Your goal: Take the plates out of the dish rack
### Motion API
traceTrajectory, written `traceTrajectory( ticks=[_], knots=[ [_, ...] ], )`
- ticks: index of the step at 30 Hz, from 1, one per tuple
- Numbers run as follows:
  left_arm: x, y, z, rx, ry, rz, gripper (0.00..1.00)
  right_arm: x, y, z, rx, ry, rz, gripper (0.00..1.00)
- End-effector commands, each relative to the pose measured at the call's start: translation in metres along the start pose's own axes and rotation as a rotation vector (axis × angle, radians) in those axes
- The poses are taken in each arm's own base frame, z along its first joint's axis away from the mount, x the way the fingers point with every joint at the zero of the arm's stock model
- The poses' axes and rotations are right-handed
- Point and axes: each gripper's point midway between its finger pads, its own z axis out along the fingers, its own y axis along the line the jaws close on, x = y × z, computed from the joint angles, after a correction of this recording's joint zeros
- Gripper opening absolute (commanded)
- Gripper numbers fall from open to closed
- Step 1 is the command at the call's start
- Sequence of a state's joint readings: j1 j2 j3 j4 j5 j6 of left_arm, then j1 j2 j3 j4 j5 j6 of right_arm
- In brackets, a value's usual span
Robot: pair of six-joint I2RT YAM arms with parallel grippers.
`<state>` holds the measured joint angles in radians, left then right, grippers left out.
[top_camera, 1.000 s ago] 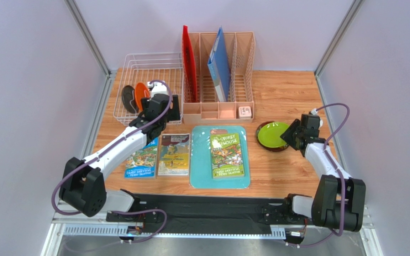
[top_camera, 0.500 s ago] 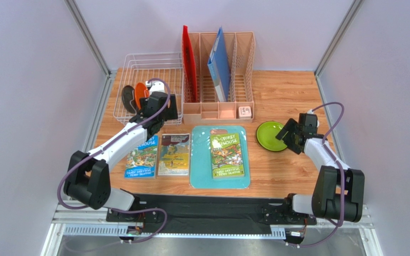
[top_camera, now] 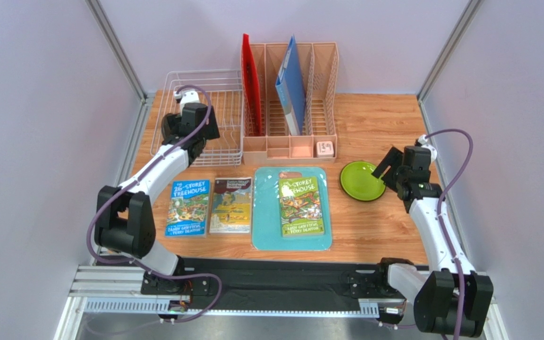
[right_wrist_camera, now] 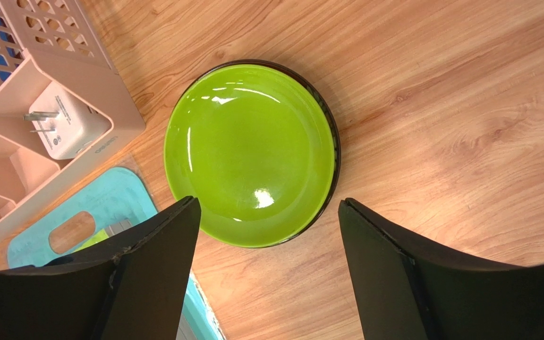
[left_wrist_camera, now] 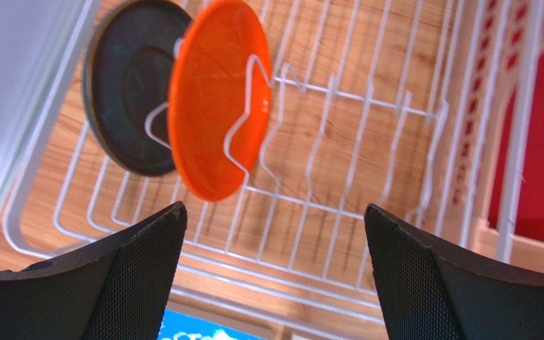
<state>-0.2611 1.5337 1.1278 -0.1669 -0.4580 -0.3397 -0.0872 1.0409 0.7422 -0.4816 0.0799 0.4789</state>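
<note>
Here the left claw (left_wrist_camera: pixel 275 212) hangs over the dish rack (top_camera: pixel 207 72) at the far left of the wooden surface (top_camera: pixel 381 120), its two black fingers spread wide with nothing between them. Below it, in the left wrist view, two plates stand on edge in the rack's wire slots. The orange plate (left_wrist_camera: pixel 214 113) leans against a wire loop, and the dark teal-grey plate (left_wrist_camera: pixel 122 99) stands just behind it, nearer the rack's end wall. The two overlap in that view. The rest of the rack's slots show only bare wire over wood.

On the right side, the right claw (right_wrist_camera: pixel 268 205) is also spread wide and grips nothing. The lime green plate (right_wrist_camera: pixel 250 156) lies flat on the surface beneath it, face up, apart from both fingers. A dark rim shows round the green plate's right and lower edge; I cannot tell whether that is a second plate underneath.

Just left of the green plate sit the corner of a light blue mat (right_wrist_camera: pixel 104 205) and the peach-pink organizer (right_wrist_camera: pixel 48 64), with a small white plug (right_wrist_camera: pixel 65 120) in one front compartment.
</note>
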Motion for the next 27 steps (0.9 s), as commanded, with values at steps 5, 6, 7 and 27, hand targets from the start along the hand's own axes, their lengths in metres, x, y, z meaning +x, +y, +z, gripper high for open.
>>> traceTrajectory(
  ticks=[5, 6, 7, 27],
  knots=[
    [-0.041, 0.040, 0.022, -0.128, -0.081, -0.014, 0.99, 0.004, 0.000, 0.012, 0.007, 0.031, -0.027, 0.77],
    [-0.039, 0.045, 0.029, -0.143, -0.071, -0.008, 0.99, 0.006, 0.000, 0.014, 0.010, 0.038, -0.029, 0.77],
    [-0.039, 0.047, 0.032, -0.152, -0.069, -0.008, 0.99, 0.006, 0.000, 0.016, 0.010, 0.040, -0.028, 0.77],
    [-0.019, 0.051, 0.092, -0.114, -0.018, -0.064, 0.34, 0.009, -0.002, 0.036, 0.039, 0.075, -0.041, 0.71]
  ],
)
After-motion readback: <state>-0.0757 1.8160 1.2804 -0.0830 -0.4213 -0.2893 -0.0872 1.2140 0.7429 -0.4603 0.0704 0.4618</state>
